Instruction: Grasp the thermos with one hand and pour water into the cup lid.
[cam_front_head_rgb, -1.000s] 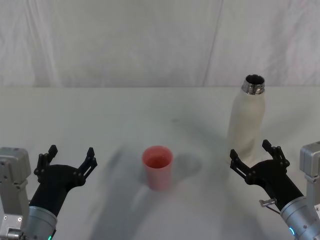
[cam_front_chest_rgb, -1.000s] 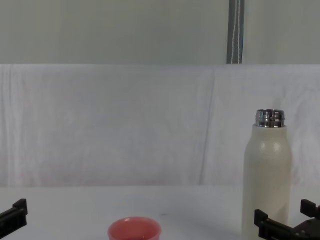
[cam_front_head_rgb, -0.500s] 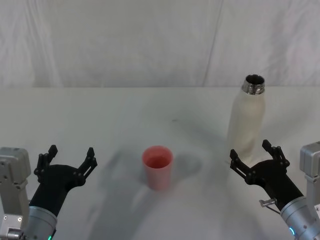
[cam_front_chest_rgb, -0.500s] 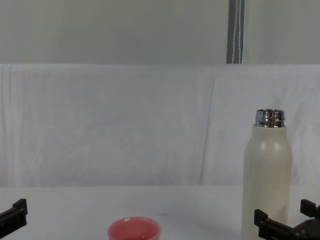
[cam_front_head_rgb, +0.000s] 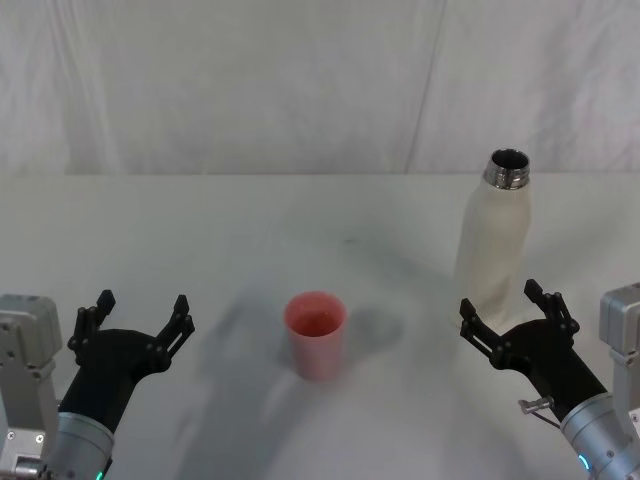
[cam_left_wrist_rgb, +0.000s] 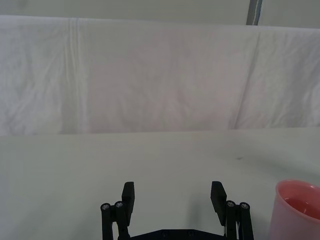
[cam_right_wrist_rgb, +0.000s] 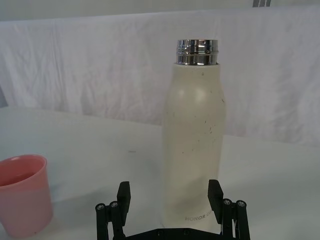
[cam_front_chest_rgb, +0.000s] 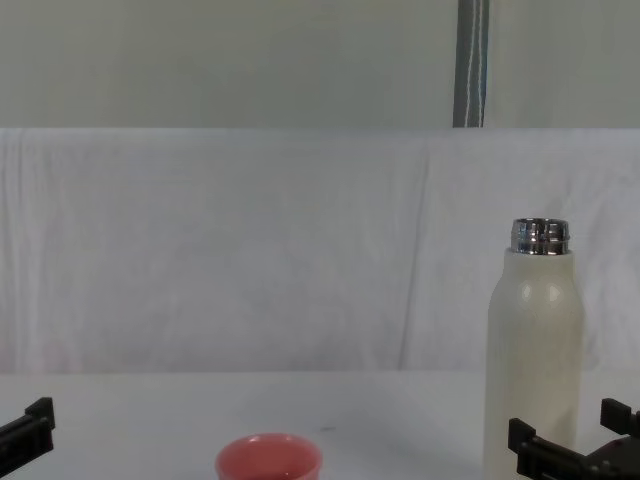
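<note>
Right gripper (cam_front_head_rgb: 514, 310) low at near right of table (cam_front_head_rgb: 300, 215), jaws spread wide, nothing held. Thermos (cam_front_head_rgb: 491, 232) upright just beyond it, lined up between the two fingers but not touched; gap visible only left of the body in right wrist view, thermos (cam_right_wrist_rgb: 196, 130) standing past the fingertips. Steel neck open, no cap on. Nothing between jaws and bottle.

Cup (cam_front_head_rgb: 316, 334) to the left of right gripper, roughly level with it, well apart from thermos; upright, pink, mouth up. In right wrist view cup (cam_right_wrist_rgb: 22, 195) off to one side, a little liquid seemingly inside, hard to confirm.

Left gripper (cam_front_head_rgb: 137, 320) at near left, beyond the cup from the right one, jaws likewise wide apart, empty. Cup (cam_left_wrist_rgb: 297, 210) just beside its fingertips, untouched.

Farther back: bare tabletop, then white cloth backdrop (cam_front_head_rgb: 300, 80), creased. Grey pole (cam_front_chest_rgb: 472, 62) above backdrop in chest view.
</note>
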